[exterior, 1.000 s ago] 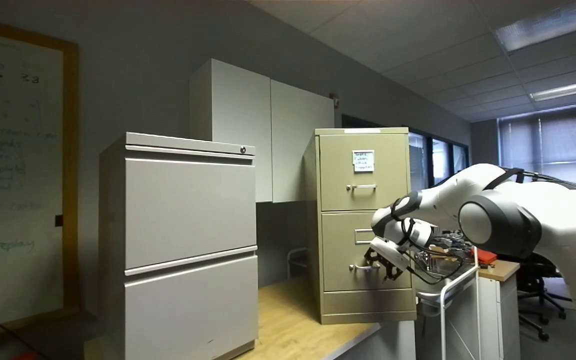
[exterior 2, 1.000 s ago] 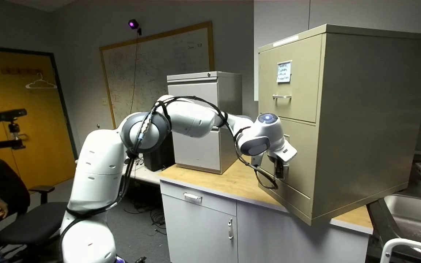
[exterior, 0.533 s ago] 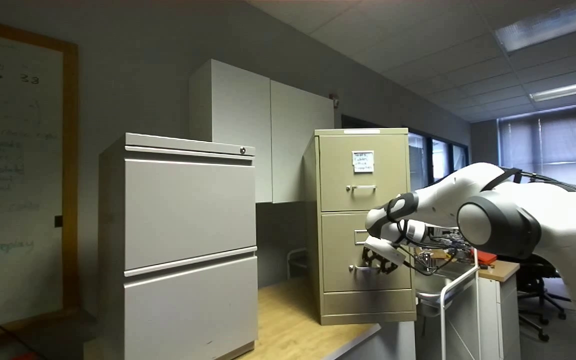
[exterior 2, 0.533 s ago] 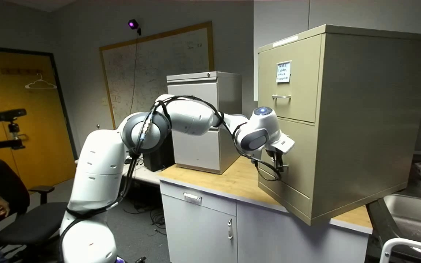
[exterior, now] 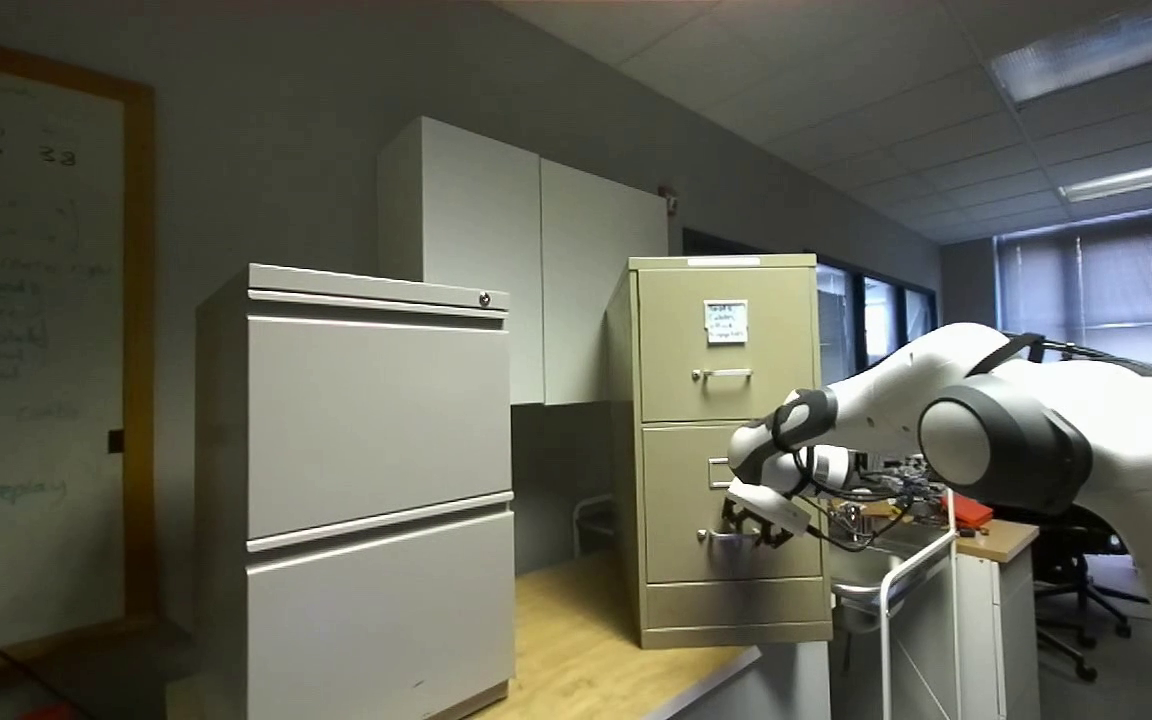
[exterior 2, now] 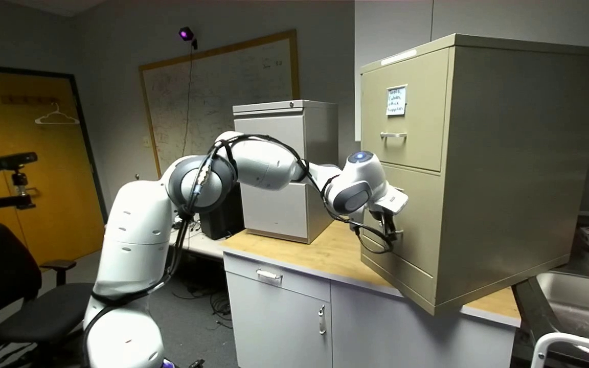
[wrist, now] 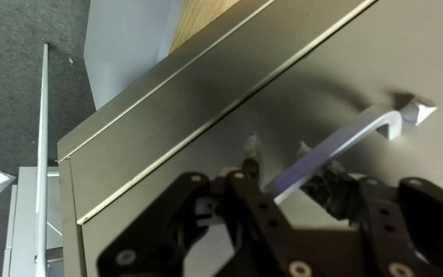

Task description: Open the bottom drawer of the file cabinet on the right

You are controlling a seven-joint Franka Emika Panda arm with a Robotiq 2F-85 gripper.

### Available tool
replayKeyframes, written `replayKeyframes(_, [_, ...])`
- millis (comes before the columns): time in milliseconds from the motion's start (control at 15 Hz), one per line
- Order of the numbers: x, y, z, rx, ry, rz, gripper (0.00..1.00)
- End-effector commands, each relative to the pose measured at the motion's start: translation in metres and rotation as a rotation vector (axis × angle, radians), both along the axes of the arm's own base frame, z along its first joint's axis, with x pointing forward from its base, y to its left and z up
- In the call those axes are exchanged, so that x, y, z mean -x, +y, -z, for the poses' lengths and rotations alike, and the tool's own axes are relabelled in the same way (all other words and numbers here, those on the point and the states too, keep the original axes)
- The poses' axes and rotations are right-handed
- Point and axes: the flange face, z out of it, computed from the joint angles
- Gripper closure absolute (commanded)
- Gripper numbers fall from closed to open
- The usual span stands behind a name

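Counter edge (exterior 2: 299,269), overhanging cabinet (exterior 2: 478,168), pincer (wrist: 287,158) astride handle (wrist: 327,148)

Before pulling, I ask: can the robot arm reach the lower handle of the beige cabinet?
Probably yes: the claw is right at the handle and nothing visible blocks it; whether it grips is unclear.

The file cabinet (exterior 2: 504,158) stands at the right end of the desk (exterior 2: 333,250), overhanging it on the near side; the other cabinet (exterior: 376,430) stands left on it, cupboards (exterior: 486,260) behind. The fingers (wrist: 333,195) are before the file cabinet's bottom drawer (exterior: 674,505), its handle (wrist: 318,154) between them.
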Motion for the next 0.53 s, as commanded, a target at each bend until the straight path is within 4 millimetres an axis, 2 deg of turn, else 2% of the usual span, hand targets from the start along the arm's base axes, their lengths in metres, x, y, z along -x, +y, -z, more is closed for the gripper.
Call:
replayKeyframes(0, [0.027, 0.057, 0.021, -0.03, 0.05, -0.132, 0.92])
replayKeyframes(467, [0.055, 0.045, 0.039, -0.005, -0.081, -0.116, 0.92])
